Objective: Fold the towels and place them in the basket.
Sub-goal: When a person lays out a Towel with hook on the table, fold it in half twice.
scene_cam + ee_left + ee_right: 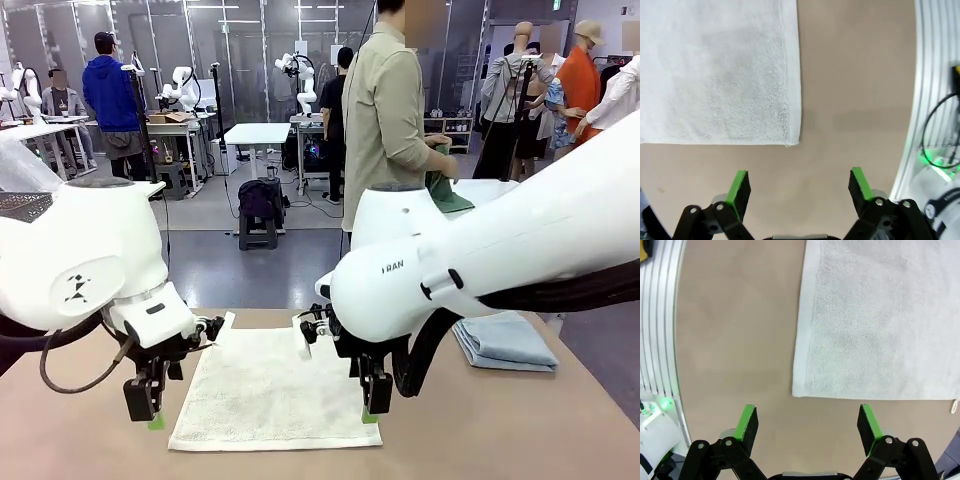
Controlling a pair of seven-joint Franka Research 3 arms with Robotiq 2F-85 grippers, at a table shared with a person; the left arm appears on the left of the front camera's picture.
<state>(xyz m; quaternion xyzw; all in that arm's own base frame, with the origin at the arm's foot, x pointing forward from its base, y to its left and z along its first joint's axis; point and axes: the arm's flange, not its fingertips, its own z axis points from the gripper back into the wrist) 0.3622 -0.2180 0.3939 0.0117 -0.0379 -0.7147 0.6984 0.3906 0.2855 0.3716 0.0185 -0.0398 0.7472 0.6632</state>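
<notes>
Both pincers hang with jaws apart, empty: left gripper just off the flat cream towel's 7 o'clock corner, right gripper at 5. A folded blue-grey towel lies at 2. At 12, a person holds a green towel.

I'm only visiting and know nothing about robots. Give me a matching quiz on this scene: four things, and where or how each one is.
Things:
1. white towel
2. blue-grey towel
3. green towel
4. left gripper

Places or states:
A. held by the person
B. open, over bare table near a towel corner
C. folded, on the table's right side
D. spread flat in the table's middle

Pairs: 1-D, 2-C, 3-A, 4-B
</notes>
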